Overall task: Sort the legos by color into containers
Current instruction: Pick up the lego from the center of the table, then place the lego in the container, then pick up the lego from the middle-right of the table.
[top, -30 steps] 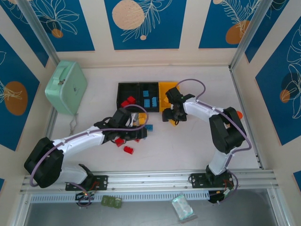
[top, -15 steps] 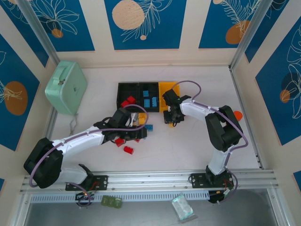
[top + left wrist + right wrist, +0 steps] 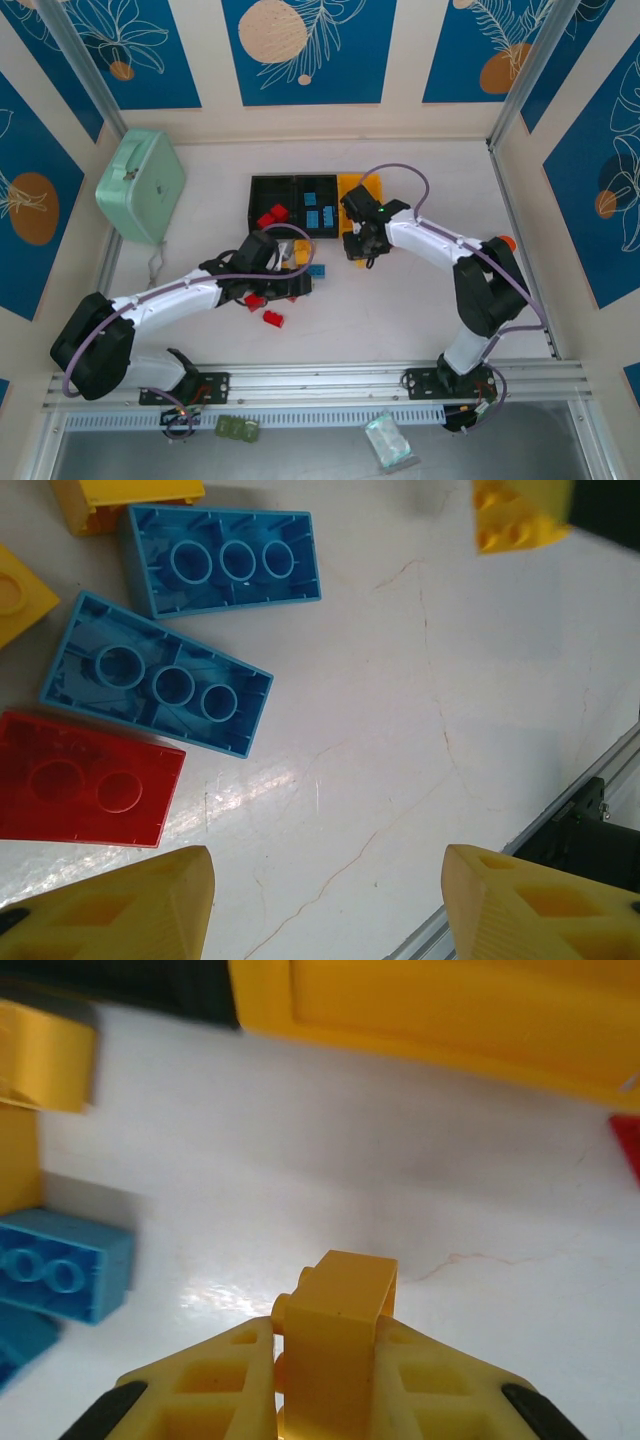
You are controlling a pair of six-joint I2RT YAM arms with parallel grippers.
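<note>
looks like a robotics lab or test booth: two jointed arms [image 3: 430,237] bolted along a metal rail [image 3: 320,375], boxed in by pale walls [image 3: 310,119] hung with blue botanical panels [image 3: 305,50], loose purple cables [image 3: 185,287] looping over a plain white tabletop [image 3: 400,310].

My left arm reaches in from the worktop's near edge, its fingers [image 3: 120,910] spread apart above the surface. My right arm [image 3: 430,237] bends toward the worktop's middle, its fingers [image 3: 455,1385] closed in a grip.
</note>
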